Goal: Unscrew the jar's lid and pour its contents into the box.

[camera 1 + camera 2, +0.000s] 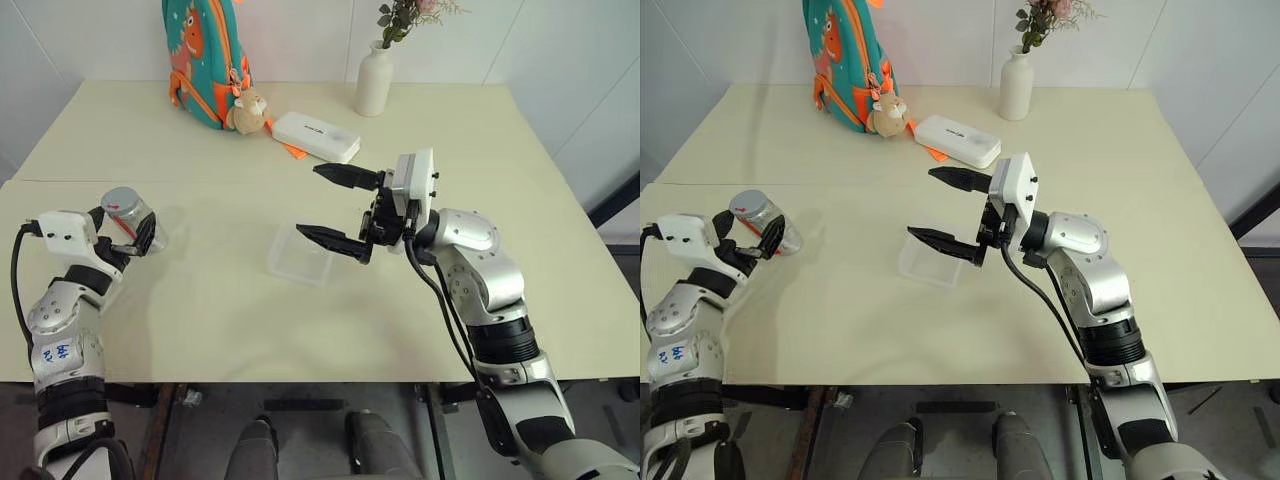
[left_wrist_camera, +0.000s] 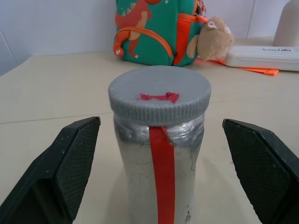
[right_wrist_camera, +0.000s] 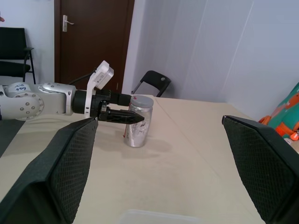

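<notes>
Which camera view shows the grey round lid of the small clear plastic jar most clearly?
The left wrist view: the grey round lid sits close and centred between the open left gripper's fingers, its red mark and ribbed edge plain. The head views show it small, atop the jar at the table's left. The right wrist view shows it far off, side-on.

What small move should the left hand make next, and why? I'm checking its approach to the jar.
Probably close the left hand on the jar. Its fingers stand open on either side of the jar without touching it, and the grey lid is still on, so the jar needs holding before the open right hand can unscrew it.
</notes>
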Robot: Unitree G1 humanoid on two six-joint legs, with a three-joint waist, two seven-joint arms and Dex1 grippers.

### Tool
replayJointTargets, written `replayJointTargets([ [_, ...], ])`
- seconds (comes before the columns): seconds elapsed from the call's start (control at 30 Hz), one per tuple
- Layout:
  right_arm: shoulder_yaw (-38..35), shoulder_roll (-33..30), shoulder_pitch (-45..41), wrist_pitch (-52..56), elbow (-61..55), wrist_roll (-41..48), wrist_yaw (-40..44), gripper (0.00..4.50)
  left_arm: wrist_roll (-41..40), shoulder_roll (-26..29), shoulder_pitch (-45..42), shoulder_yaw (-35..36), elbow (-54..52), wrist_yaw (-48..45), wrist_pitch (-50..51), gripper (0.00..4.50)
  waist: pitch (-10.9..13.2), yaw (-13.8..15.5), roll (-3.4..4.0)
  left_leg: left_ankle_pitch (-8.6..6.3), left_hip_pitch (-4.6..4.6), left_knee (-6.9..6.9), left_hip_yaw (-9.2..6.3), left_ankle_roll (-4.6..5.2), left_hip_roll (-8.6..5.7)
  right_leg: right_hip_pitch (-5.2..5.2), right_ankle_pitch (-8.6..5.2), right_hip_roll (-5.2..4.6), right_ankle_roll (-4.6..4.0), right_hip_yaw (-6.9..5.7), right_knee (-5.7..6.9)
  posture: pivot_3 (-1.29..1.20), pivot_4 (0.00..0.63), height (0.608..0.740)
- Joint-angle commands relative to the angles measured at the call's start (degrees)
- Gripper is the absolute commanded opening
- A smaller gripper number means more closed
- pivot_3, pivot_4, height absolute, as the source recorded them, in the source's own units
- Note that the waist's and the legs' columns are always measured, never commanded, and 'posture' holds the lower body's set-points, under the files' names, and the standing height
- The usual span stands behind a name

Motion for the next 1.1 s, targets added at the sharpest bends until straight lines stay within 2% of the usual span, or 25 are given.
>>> replayJointTargets([
  [0.03, -1.3, -0.5, 0.4, 0.1, -3.1, 0.8, -1.2, 4.5, 1.8, 1.7, -1.6, -0.7, 2.3, 0.0, -3.4, 4.47, 0.0, 0.0, 0.0, 0.0, 0.0, 0.0, 0.0, 0.0, 0.0, 0.0, 0.0, 0.0, 0.0, 0.0, 0.0, 0.0, 0.15, 0.74],
  [0.4, -1.4, -0.4, 2.0, 0.2, -4.7, 0.8, -3.5, 4.5, 4.0, 2.6, -4.4, -2.5, 8.2, 0.7, -6.8, 4.47, 0.0, 0.0, 0.0, 0.0, 0.0, 0.0, 0.01, 0.0, 0.01, -0.01, 0.0, 0.01, 0.0, 0.0, 0.03, 0.0, 0.15, 0.74],
  [0.5, -1.4, -0.6, 1.9, 0.1, -4.6, 0.8, -3.5, 4.5, 4.1, 2.7, -5.1, -2.3, 10.1, 1.6, -7.3, 3.91, 0.0, 0.0, 0.0, 0.0, 0.0, 0.0, 0.01, 0.0, 0.01, -0.01, 0.0, 0.01, 0.0, 0.0, 0.02, 0.0, 0.15, 0.74],
  [0.7, -1.7, -0.5, 1.6, -0.3, -3.6, 0.6, -3.7, 4.5, 3.5, 2.7, -5.0, -2.4, 11.0, 0.9, -8.3, 2.16, 0.0, 0.0, 0.0, 0.0, -0.01, 0.0, 0.02, 0.0, 0.02, -0.01, 0.0, 0.01, 0.0, 0.0, 0.01, 0.0, 0.15, 0.74],
  [0.73, -1.7, -0.4, 1.7, -0.3, -3.6, 0.6, -3.8, 4.5, 3.0, 2.5, -4.9, -2.2, 10.7, 0.7, -8.2, 1.95, 0.0, 0.0, 0.0, 0.0, -0.01, 0.0, 0.02, 0.0, 0.02, -0.01, 0.0, 0.01, 0.0, 0.0, 0.02, 0.0, 0.15, 0.74],
  [0.77, -1.7, -0.4, 1.8, -0.3, -3.5, 0.7, -3.8, 4.5, 2.5, 2.2, -4.7, -2.0, 10.1, 0.5, -7.9, 1.95, 0.0, 0.0, 0.0, 0.0, -0.01, 0.0, 0.02, 0.0, 0.02, -0.01, 0.0, 0.01, 0.0, 0.0, 0.02, 0.0, 0.15, 0.74],
  [0.83, -1.6, -0.3, 2.0, -0.1, -3.5, 0.8, -3.7, 4.5, 0.3, 1.2, -4.4, -1.3, 6.8, 0.6, -5.6, 1.95, 0.0, 0.0, 0.0, 0.0, -0.01, 0.0, 0.02, 0.0, 0.02, -0.01, 0.0, 0.01, 0.0, 0.0, 0.02, 0.0, 0.15, 0.74],
  [0.93, -1.6, -0.3, 1.9, 0.1, -3.6, 0.7, -3.8, 4.5, -6.6, 0.0, -4.5, -0.5, -5.9, 1.6, 3.9, 1.95, 0.0, 0.1, -0.04, 0.0, -0.04, 0.0, 0.02, 0.0, 0.02, -0.01, 0.0, 0.01, 0.0, 0.0, 0.02, 0.0, 0.15, 0.74],
  [1.03, -1.8, -0.1, 0.7, 2.3, -4.0, 1.1, -5.4, 4.5, -13.0, 3.8, -3.6, -3.8, -22.0, -2.7, 16.4, 1.95, 0.1, 0.1, -0.11, 0.0, -0.08, 0.0, 0.01, -0.01, 0.06, -0.03, 0.0, 0.04, 0.0, 0.0, 0.02, 0.0, 0.15, 0.74],
  [1.1, -1.4, 0.1, -0.2, 4.6, -4.9, 1.7, -6.3, 4.5, -16.5, 6.3, -2.7, -5.5, -28.5, -5.7, 22.8, 1.95, 0.1, 0.0, -0.09, -0.01, -0.08, -0.01, 0.01, -0.03, 0.07, -0.02, 0.0, 0.04, 0.0, 0.0, 0.0, 0.0, 0.15, 0.74],
])
